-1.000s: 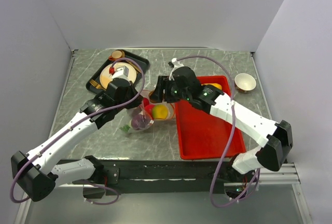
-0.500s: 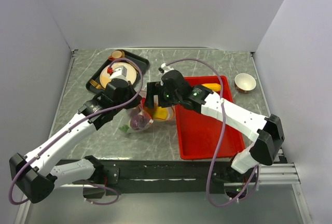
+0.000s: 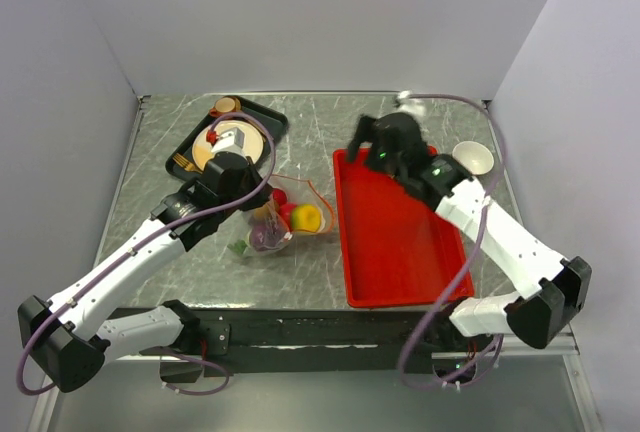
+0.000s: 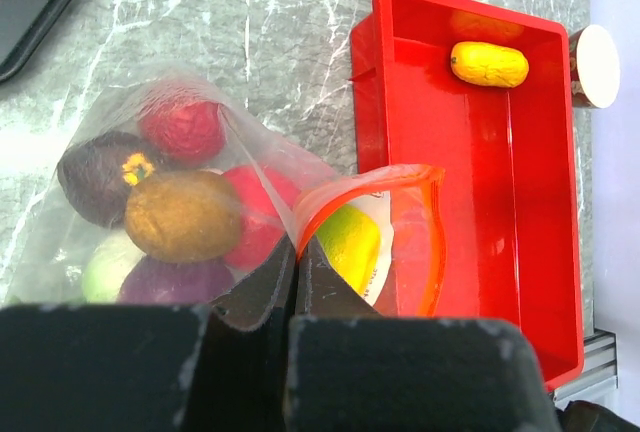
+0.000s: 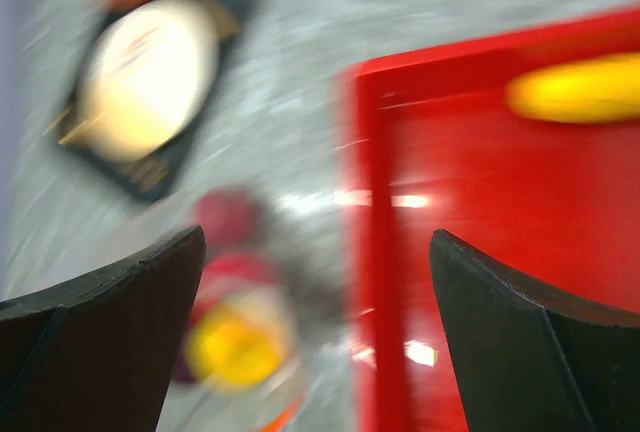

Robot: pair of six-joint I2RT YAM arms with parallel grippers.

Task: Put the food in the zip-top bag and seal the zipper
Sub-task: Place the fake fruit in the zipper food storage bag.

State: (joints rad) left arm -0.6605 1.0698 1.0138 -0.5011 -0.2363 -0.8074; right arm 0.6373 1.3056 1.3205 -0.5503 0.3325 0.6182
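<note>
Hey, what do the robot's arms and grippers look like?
The left arm and right arm have white links with black joints, each trailing a purple-grey cable. Small green lights glow on the right arm. The left gripper and right gripper have black fingers.

A grey marbled tabletop [image 3: 310, 122] is carrying four things. A black tray [image 3: 268, 118] is sitting at the far left, set at a slant. A red tray [image 3: 400, 252] is lying right of the middle, running from the far part almost to the near edge. A small bowl [image 3: 472, 159] is standing just beside its far right corner. A clear bag [image 3: 272, 230] is resting between the two trays, its mouth lying just beside the red tray's left wall.
</note>
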